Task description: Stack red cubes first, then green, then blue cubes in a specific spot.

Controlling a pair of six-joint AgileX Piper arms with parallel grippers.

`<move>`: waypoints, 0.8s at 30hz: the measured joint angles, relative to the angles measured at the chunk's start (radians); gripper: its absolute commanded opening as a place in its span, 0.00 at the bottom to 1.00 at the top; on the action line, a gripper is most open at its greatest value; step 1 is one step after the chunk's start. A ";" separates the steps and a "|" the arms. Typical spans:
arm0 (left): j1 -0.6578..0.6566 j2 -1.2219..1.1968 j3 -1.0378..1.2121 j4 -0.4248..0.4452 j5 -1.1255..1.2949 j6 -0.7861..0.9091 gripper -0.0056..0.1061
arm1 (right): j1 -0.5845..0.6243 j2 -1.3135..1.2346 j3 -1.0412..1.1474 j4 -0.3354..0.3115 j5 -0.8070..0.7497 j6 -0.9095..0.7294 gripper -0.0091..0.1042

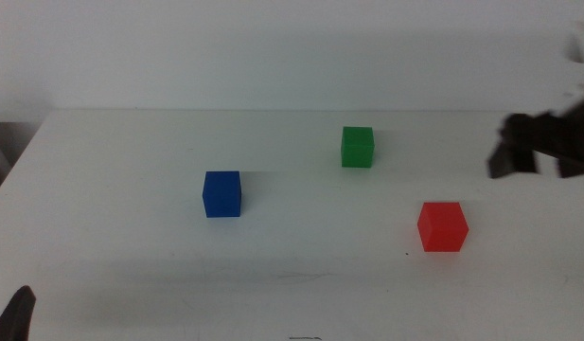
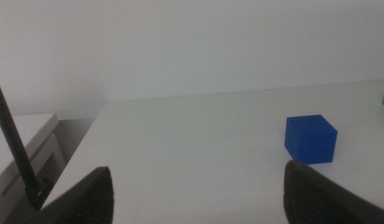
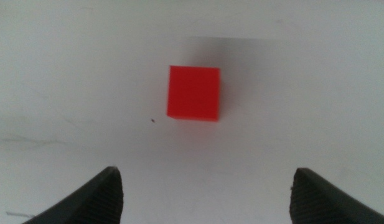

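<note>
Your right gripper [image 3: 204, 193] has its fingers spread wide and empty, hanging above the red cube [image 3: 193, 93], which sits on the bare worktop [image 1: 131, 152] nearer you than the green cube [image 1: 357, 147]; the blue cube [image 1: 221, 193] lies well apart. Nothing is stacked yet. Next, lower squarely over red. Your left gripper [image 2: 198, 193] waits, fingers also spread.

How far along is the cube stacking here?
Nothing is stacked: the red cube, green cube and blue cube sit apart on the table. The right gripper, jaws open, hovers above red; the left gripper waits, open. All stacking remains.
</note>
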 measured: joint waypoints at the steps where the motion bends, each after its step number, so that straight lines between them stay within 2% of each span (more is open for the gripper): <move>1: 0.000 0.000 0.000 0.000 0.000 0.000 0.89 | 0.000 0.040 -0.029 0.012 0.007 0.000 0.86; 11: 0.000 0.000 0.000 0.000 0.000 0.000 0.89 | 0.002 0.350 -0.151 0.021 -0.013 0.002 0.86; 24: 0.000 0.000 0.000 0.000 0.000 0.000 0.89 | 0.019 0.506 -0.153 0.020 -0.110 0.001 0.86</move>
